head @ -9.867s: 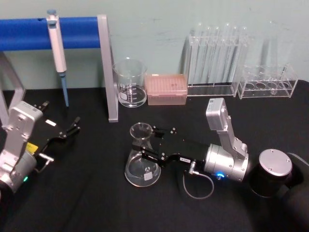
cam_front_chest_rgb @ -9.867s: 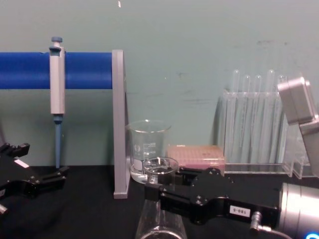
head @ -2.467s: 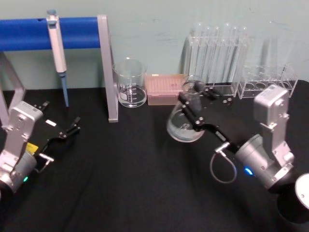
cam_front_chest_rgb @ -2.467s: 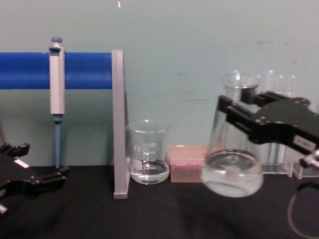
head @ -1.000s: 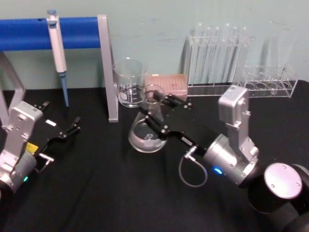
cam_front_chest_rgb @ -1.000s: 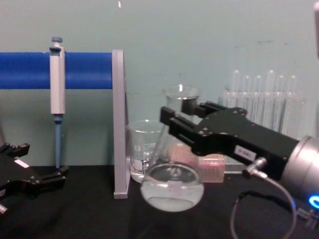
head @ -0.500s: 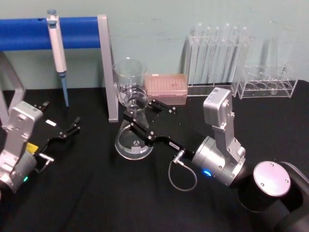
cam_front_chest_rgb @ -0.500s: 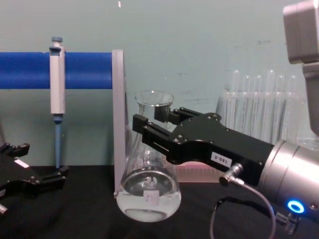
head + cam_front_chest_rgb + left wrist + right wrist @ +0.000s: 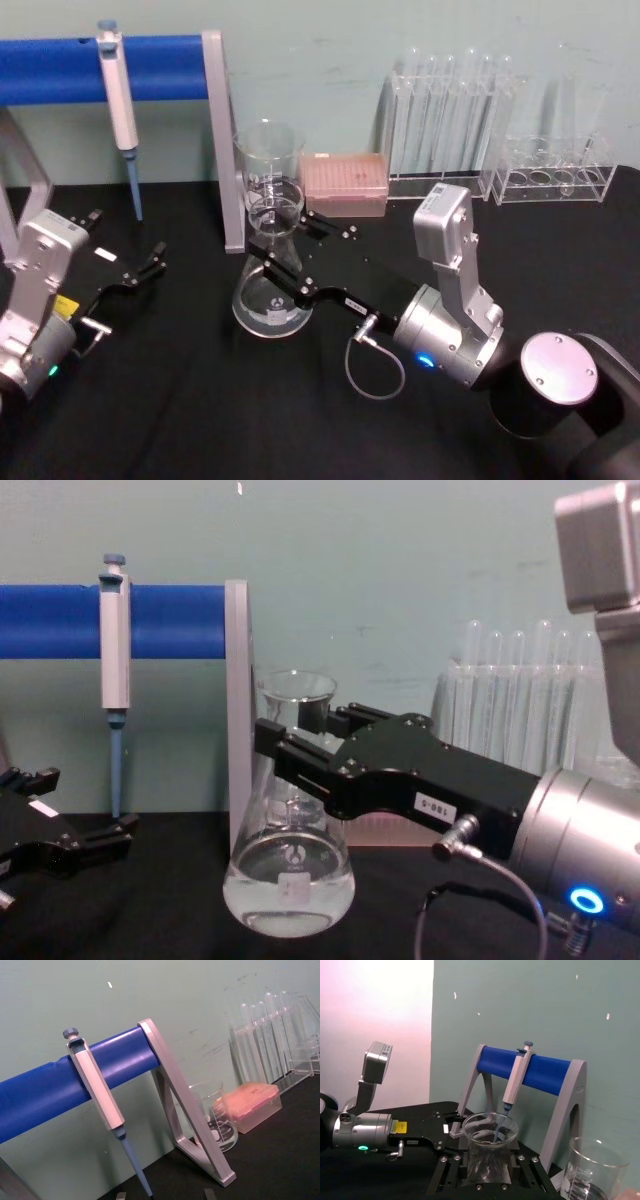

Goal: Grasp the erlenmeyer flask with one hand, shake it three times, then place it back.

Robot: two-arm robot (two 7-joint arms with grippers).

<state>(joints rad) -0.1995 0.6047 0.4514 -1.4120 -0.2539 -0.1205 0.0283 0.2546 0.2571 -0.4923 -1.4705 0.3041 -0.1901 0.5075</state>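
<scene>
Flask [image 9: 266, 300] is held upright, well above the table [image 9: 200, 410], in front of the beaker [image 9: 262, 150]. Right gripper [image 9: 278, 230] is squeezing its neck between its fingers. Shaking is likely ending; letting go is waiting. Left gripper [image 9: 150, 262] is resting far left.

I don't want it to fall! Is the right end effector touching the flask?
Touching. The chest view shows the right end effector clamped against both sides of the erlenmeyer flask at its neck, with no gap.
</scene>
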